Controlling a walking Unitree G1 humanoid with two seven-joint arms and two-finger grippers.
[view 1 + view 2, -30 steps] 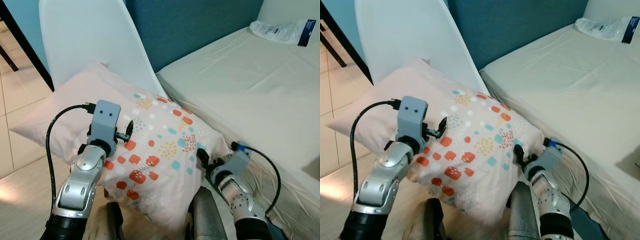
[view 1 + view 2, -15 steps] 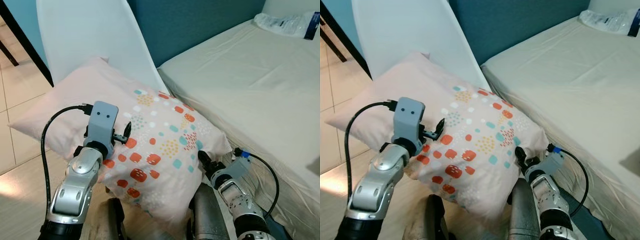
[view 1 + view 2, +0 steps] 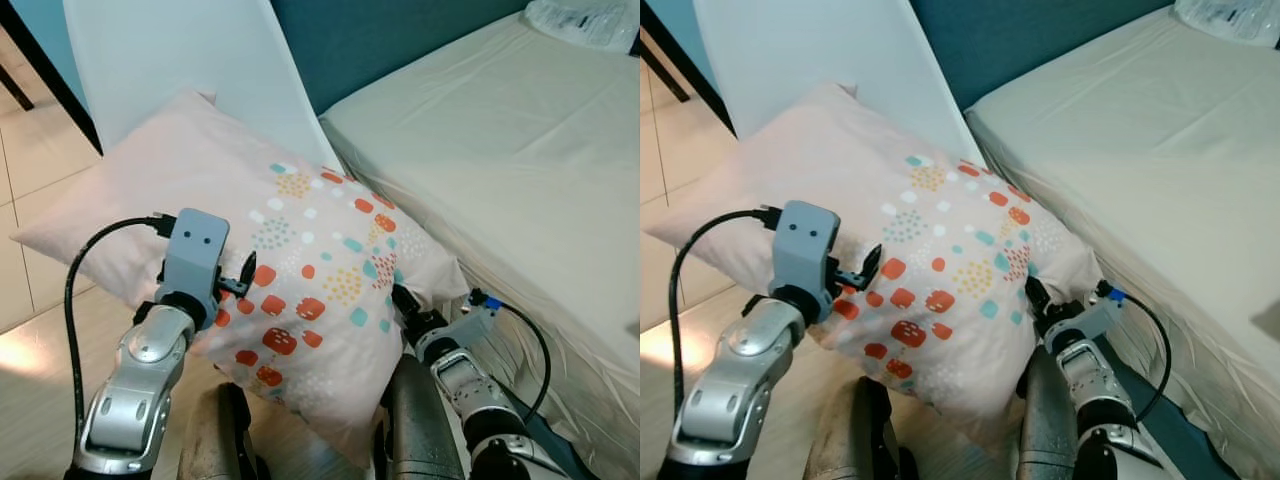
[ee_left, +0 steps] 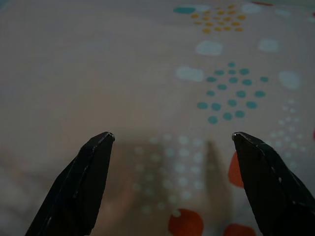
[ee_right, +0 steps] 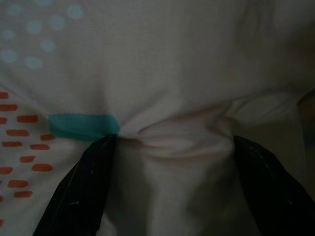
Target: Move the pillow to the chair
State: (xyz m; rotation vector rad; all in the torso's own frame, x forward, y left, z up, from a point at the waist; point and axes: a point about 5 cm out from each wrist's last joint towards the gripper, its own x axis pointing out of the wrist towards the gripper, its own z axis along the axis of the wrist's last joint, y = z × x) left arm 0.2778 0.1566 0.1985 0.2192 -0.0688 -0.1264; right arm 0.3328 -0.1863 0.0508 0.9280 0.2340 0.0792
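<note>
Pillow point(image 3: 300, 270), pale pink with orange, teal and yellow printed patches on its right half, rests on the seat of the white chair point(image 3: 190, 70), leaning against the lower part of the chair's back. Its long axis runs diagonally, from the plain corner at the robot's far left, over the tiled floor point(image 3: 30, 300), down to the patterned corner nearest the robot's body. Its right edge lies just beside the bed point(image 3: 520, 150), which carries a cream sheet.

Left gripper point(image 4: 172, 140) sits against the pillow's near left face, the silver forearm rising from below with its grey wrist housing uppermost. Its two fingers stand spread wide, with patterned fabric lying across the gap; whether the tips touch the cloth cannot be told.

Right gripper point(image 5: 172, 140) is pressed into the pillow's lower right edge, the forearm angled up and inward from the robot's right. Its fingers are spread, and the fabric is bunched into folds between them, beside a teal patch. Contact with the cloth is evident at both fingertips.

Plastic bag point(image 3: 585, 18) lies at the far end of the bed.
</note>
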